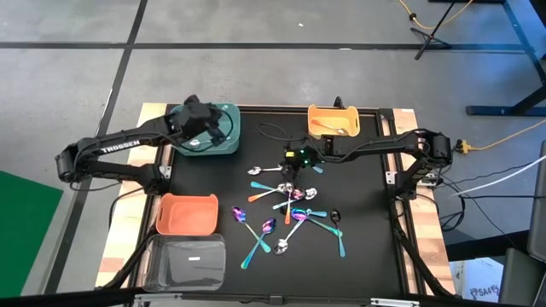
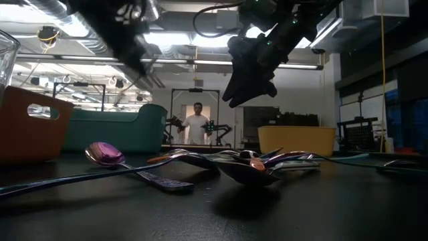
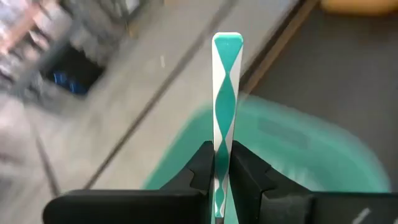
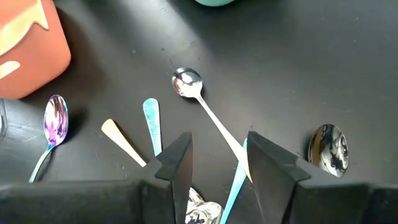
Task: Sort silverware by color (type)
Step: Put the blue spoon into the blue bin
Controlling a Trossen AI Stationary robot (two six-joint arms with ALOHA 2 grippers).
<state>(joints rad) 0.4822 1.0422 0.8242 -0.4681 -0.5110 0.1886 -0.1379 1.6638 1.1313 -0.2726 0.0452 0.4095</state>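
My left gripper (image 1: pixel 205 128) hangs over the teal bin (image 1: pixel 223 136) at the far left, shut on a teal spoon (image 3: pixel 224 93). The spoon's handle sticks out past the fingertips, and its bowl end is hidden. My right gripper (image 1: pixel 292 165) hovers open above the far end of the spoon pile (image 1: pixel 294 209) in mid-table. In the right wrist view its fingers (image 4: pixel 177 158) stand over a silver spoon (image 4: pixel 186 81), a teal handle (image 4: pixel 151 121) and a pale gold handle (image 4: pixel 121 140) without touching them. The spoons lie flat on the black mat. My left gripper pinches the teal spoon's handle (image 3: pixel 222 158) between its two fingers (image 3: pixel 202 168), which lie across the handle. The handle's flat free end (image 3: pixel 226 40) juts out beyond the fingertips, above the teal bin and clear of it. The gripper itself hides the bowl end.
A yellow bin (image 1: pixel 333 122) stands at the far edge near my right arm. An orange bin (image 1: pixel 186 213) and a clear bin (image 1: pixel 183 260) sit at the near left. A purple spoon (image 4: pixel 55 118) and a silver bowl (image 4: pixel 328 146) lie apart from the pile. A person stands in the room beyond.
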